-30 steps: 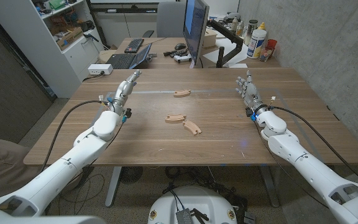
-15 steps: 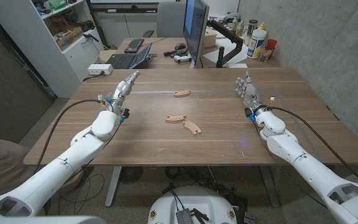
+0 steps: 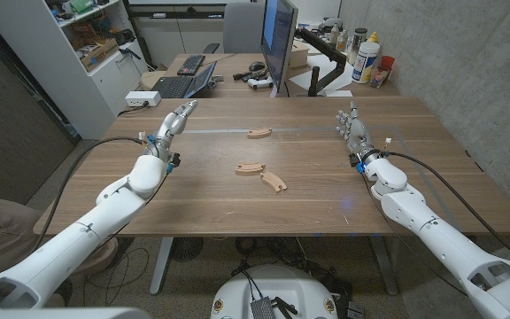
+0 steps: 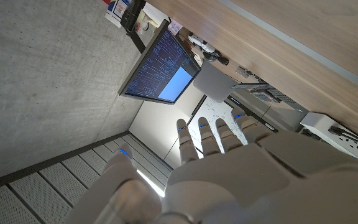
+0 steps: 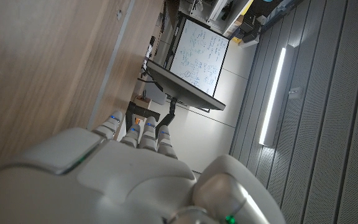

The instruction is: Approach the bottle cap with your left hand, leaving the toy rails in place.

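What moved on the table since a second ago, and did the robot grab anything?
The left hand crept a little farther out over the table and toward its left edge, fingers apart, grabbing nothing. The right hand stayed where it was. The three wooden toy rails did not move. I can't spot a bottle cap.

The back of the right hand (image 5: 104, 180) takes up the lower part, its white fingers (image 5: 138, 134) held straight and close together, holding nothing. Beside them runs the bare wooden worktop (image 5: 48, 68). Past the fingertips stands a lit monitor (image 5: 197, 59), with a long ceiling light (image 5: 272, 93) nearby.
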Robot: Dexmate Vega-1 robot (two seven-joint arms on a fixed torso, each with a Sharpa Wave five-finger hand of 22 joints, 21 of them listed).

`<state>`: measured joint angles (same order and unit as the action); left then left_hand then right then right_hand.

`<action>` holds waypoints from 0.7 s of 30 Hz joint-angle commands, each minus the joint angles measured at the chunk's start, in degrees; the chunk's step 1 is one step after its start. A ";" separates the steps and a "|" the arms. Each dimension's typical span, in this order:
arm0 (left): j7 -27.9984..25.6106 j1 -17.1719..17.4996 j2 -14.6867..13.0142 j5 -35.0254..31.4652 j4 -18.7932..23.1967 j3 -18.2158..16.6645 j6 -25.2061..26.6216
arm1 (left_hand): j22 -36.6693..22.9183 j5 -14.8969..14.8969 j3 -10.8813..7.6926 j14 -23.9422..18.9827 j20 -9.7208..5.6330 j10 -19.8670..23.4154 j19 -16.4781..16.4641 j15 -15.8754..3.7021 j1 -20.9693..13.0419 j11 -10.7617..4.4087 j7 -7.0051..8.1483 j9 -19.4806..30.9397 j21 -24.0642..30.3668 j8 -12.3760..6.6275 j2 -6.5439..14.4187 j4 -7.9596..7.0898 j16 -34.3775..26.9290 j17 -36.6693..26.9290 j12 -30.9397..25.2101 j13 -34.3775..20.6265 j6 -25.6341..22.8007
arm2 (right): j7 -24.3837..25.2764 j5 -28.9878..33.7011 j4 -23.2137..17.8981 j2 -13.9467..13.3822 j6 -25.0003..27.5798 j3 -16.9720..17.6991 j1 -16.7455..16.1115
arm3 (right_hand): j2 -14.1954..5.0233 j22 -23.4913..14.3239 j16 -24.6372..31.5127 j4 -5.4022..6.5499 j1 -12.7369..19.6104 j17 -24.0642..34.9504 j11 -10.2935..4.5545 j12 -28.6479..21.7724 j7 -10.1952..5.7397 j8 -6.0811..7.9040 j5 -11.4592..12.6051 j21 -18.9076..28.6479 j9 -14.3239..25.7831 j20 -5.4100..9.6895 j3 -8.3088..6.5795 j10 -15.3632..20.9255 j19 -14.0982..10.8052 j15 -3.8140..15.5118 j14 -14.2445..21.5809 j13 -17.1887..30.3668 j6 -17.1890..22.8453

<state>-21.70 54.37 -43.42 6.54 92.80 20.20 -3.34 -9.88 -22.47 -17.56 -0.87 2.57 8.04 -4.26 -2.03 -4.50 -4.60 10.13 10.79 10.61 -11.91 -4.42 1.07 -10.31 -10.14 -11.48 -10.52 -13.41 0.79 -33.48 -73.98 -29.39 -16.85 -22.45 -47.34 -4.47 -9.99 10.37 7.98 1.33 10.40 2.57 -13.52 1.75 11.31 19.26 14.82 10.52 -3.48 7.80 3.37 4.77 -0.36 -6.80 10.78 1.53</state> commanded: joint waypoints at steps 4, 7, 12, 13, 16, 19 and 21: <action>-6.31 0.82 -0.96 -7.48 2.65 0.88 6.29 | -0.12 -0.46 -0.20 -0.05 -1.29 -0.17 -0.06 -4.03 -1.06 -0.20 -0.03 0.10 0.24 0.07 0.03 0.72 -0.30 -0.08 -0.08 -0.23 -0.52 | 1.21 1.15 -0.27 0.06 -0.51 -0.12 0.12 | -1.93 -0.28 0.30 -0.02 0.35 0.09 -0.06 0.11 -0.07 -0.22 0.31 -0.19 0.13 0.13 -0.20 0.07 -0.20 0.41 0.00 0.11 -0.11; -7.26 0.86 -1.21 -9.15 3.14 1.20 7.69 | -0.11 -0.48 -0.21 -0.06 -1.33 -0.09 -0.06 -4.11 -1.09 -0.25 -0.08 0.10 0.25 0.03 0.04 0.76 -0.31 -0.08 -0.11 -0.23 -0.65 | 1.46 1.21 -0.29 0.18 -0.85 0.00 0.06 | -1.95 -0.28 0.34 -0.03 0.36 0.09 -0.11 0.03 -0.12 -0.19 0.31 -0.21 0.13 0.12 -0.22 0.27 -0.30 0.44 0.11 0.11 -0.04; -7.46 0.66 -1.80 -10.75 3.67 1.59 9.93 | -0.10 -0.56 -0.20 -1.97 -1.50 0.63 -0.91 -4.36 -1.23 -0.32 -0.09 0.10 0.57 0.09 0.02 0.99 -0.97 -0.07 -0.39 -0.23 -0.77 | 2.09 1.59 -0.38 0.43 -1.46 0.08 -0.06 | -2.03 -0.28 0.47 -0.08 0.44 0.07 -0.35 -0.24 -0.22 0.00 0.32 -0.26 0.13 0.01 -0.30 1.04 -0.72 0.65 0.52 0.11 0.54; -7.56 0.63 -1.94 -11.26 4.19 1.68 11.37 | -0.09 -0.59 -0.20 -2.53 -1.65 1.06 -1.19 -4.49 -1.26 -0.40 -0.08 0.10 0.66 0.11 0.01 1.05 -1.13 -0.07 -0.54 -0.23 -0.77 | 2.18 1.46 -0.52 0.45 -1.23 0.11 -0.10 | -2.03 -0.28 0.49 -0.09 0.46 0.07 -0.35 -0.29 -0.29 0.04 0.33 -0.28 0.13 0.04 -0.31 1.18 -0.77 0.71 0.58 0.11 0.64; -8.28 0.33 -2.37 -13.34 4.74 2.30 13.74 | -0.09 -0.62 -0.19 -2.72 -1.74 1.54 -1.29 -4.64 -1.30 -0.34 -0.11 0.10 0.66 0.09 -0.01 1.13 -1.12 -0.07 -0.70 -0.23 -0.89 | 2.17 1.66 -0.34 0.57 -1.50 0.02 0.00 | -2.05 -0.28 0.51 -0.11 0.49 0.07 -0.17 -0.33 -0.34 0.08 0.34 -0.30 0.13 0.07 -0.34 1.30 -0.86 0.76 0.65 0.11 0.80; -8.11 0.43 -2.47 -13.42 5.24 2.24 15.00 | -0.09 -0.65 -0.18 -2.22 -1.75 1.44 -1.27 -4.45 -1.34 -0.36 -0.15 0.11 0.62 0.03 -0.03 1.20 -0.85 -0.07 -0.62 -0.23 -1.11 | 2.30 1.66 -0.34 0.73 -1.58 0.01 0.00 | -2.08 -0.28 0.49 -0.13 0.52 0.06 -0.33 -0.34 -0.34 0.11 0.35 -0.35 0.13 0.05 -0.37 1.35 -0.90 0.77 0.65 0.11 0.90; -8.53 0.44 -2.38 -14.07 5.61 2.50 16.55 | -0.09 -0.66 -0.17 -2.67 -1.90 1.55 -1.99 -4.55 -1.38 -0.29 -0.49 0.11 0.86 0.05 -0.03 1.28 -0.96 -0.07 -0.63 -0.23 -1.18 | 2.51 1.66 -0.41 0.85 -1.62 0.05 -0.05 | -2.09 -0.28 0.48 -0.14 0.53 0.06 -0.28 -0.34 -0.35 0.10 0.35 -0.37 0.13 0.03 -0.38 1.38 -0.93 0.78 0.66 0.11 0.92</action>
<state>-28.51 54.99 -45.13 -3.43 96.39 21.78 6.52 -9.88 -22.91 -17.54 -3.04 0.83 8.99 -5.27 -1.94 -5.02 -5.11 10.13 10.79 11.04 -11.91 -4.51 1.99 -10.84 -10.15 -11.88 -10.52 -14.04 2.49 -32.20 -74.26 -29.02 -18.00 -22.48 -47.31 -4.47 -9.99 10.63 7.80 1.33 10.40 2.36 -13.52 1.42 11.31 19.26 14.62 10.52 -3.16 7.61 4.21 4.02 0.23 -6.34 10.77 1.86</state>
